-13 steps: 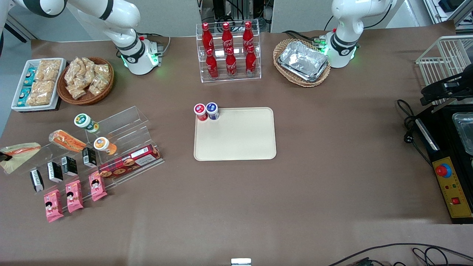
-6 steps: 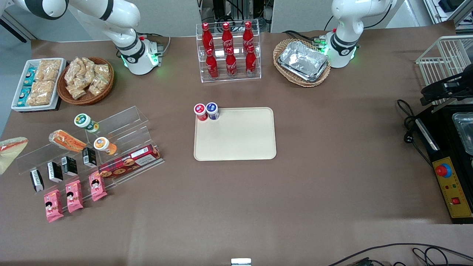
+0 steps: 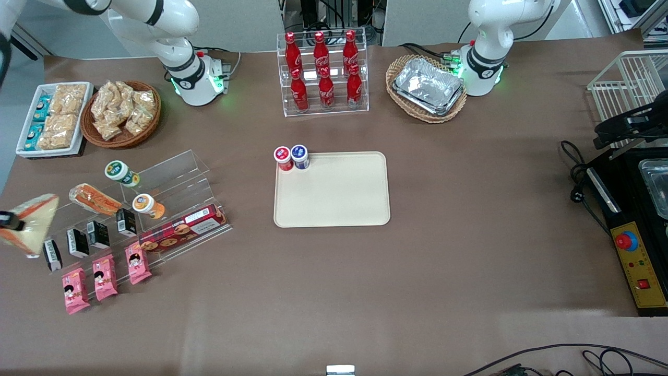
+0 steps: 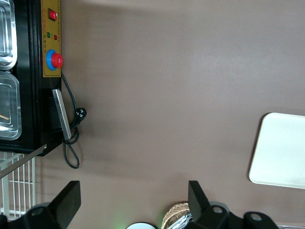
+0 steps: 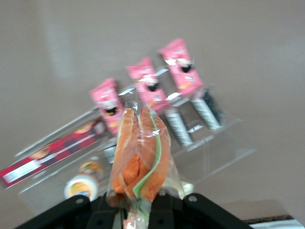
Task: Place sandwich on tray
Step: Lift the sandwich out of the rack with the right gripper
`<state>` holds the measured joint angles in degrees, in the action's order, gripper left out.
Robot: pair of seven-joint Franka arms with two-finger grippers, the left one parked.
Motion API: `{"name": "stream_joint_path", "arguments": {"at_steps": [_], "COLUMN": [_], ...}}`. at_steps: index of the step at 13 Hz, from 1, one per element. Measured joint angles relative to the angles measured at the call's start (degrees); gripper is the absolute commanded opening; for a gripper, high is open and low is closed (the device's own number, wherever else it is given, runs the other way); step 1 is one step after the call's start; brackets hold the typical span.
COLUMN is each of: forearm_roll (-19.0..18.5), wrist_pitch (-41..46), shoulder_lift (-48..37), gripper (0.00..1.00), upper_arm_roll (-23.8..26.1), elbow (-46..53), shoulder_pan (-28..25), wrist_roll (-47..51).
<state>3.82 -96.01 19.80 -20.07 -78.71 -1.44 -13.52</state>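
Note:
My right gripper [image 3: 6,223] [image 5: 137,210] is at the working arm's end of the table, above the clear tiered display stand's end [image 3: 62,219]. It is shut on the sandwich [image 3: 32,222] [image 5: 140,160], a clear-wrapped wedge with pale bread and orange and green filling, held in the air. The cream-beige tray [image 3: 339,198] lies flat at the table's middle, well away toward the parked arm's end; its corner shows in the left wrist view [image 4: 281,152].
Two small round tubs [image 3: 291,156] stand on the tray's corner farthest from the front camera. The stand holds an oblong orange-topped roll [image 3: 94,198], round tubs, dark cartons, a red biscuit box [image 3: 180,232] and pink packets [image 5: 147,86]. Cola bottles [image 3: 322,70] and baskets stand farther back.
The sandwich, held in my gripper, swung out toward the table's end and came back in, now lifted and turned so its pale bread face shows above the stand's end.

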Motion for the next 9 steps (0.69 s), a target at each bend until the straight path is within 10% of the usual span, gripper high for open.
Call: {"name": "stream_joint_path", "arguments": {"at_steps": [9], "forearm_roll": [-2.82], "wrist_pitch": [6.71], "shoulder_lift": [-3.76], "gripper": [0.20], "upper_arm_roll": [25.76], "elbow": [-0.01], "shoulder_pan": [-4.28], "wrist_roll": [-0.30]}}
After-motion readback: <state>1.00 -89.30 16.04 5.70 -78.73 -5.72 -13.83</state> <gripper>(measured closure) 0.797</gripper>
